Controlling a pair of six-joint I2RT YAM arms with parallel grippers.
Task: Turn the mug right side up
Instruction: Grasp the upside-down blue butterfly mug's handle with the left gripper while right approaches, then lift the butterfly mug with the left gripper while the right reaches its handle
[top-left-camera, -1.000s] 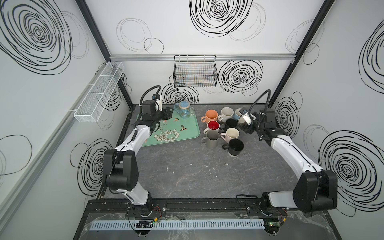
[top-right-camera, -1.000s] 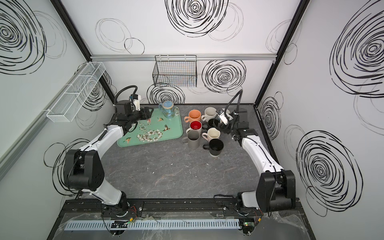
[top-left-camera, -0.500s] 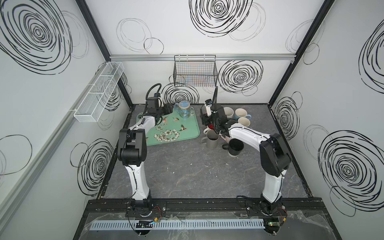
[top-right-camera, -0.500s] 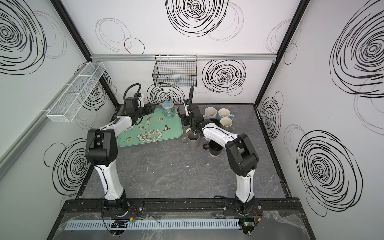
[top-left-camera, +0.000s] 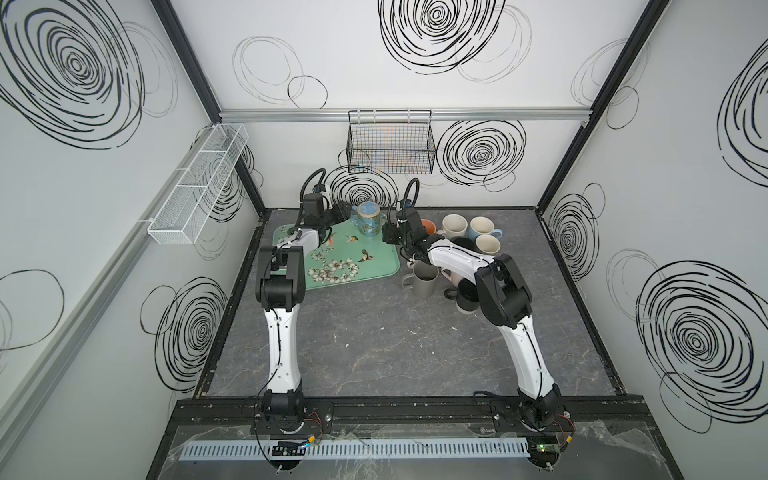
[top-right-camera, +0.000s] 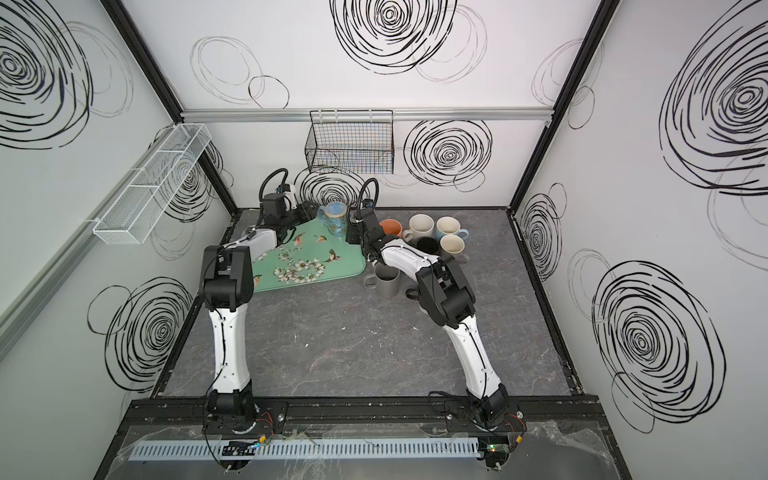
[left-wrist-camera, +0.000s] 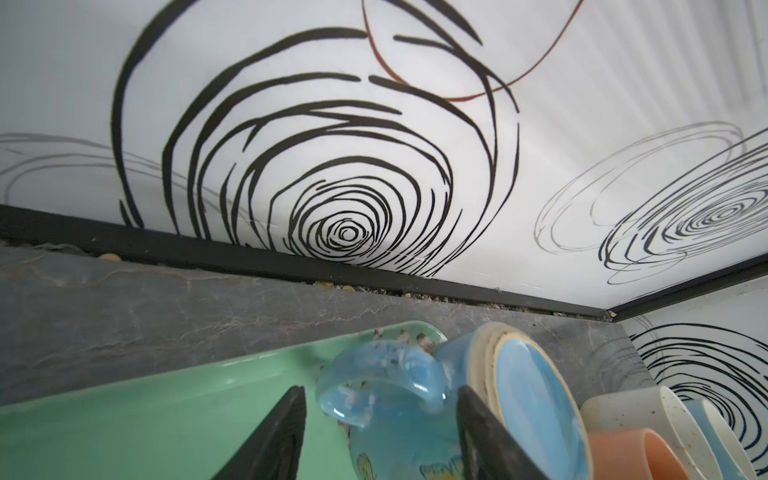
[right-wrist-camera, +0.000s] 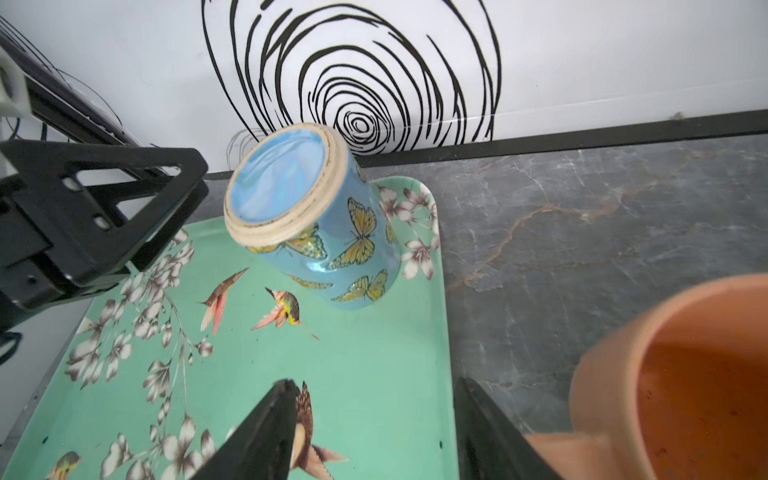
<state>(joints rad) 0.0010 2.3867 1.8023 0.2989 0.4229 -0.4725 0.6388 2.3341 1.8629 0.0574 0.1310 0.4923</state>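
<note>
The mug (top-left-camera: 368, 218) (top-right-camera: 334, 218) is blue with yellow butterflies. It stands upside down, base up, at the far right corner of the green tray (top-left-camera: 376, 270) (right-wrist-camera: 374, 332). My left gripper (top-left-camera: 340, 212) (left-wrist-camera: 380, 392) is open at the mug's left, its fingers on either side of the handle (left-wrist-camera: 382, 374) with a gap showing on one side. My right gripper (top-left-camera: 388, 235) (right-wrist-camera: 374, 382) is open and empty. It hangs over the tray's right edge, a short way in front of the mug (right-wrist-camera: 316, 232).
An orange mug (right-wrist-camera: 685, 395) (top-left-camera: 428, 226) sits close beside the right gripper. More mugs cluster to the right: cream (top-left-camera: 453, 224), blue (top-left-camera: 482, 226), grey (top-left-camera: 424, 278) and black (top-left-camera: 467, 295). A wire basket (top-left-camera: 390, 145) hangs on the back wall just behind.
My right arm has swung from the right of the mug cluster across to the tray's right edge, its jaws narrowing a little. My left gripper has shifted in beside the blue mug.
</note>
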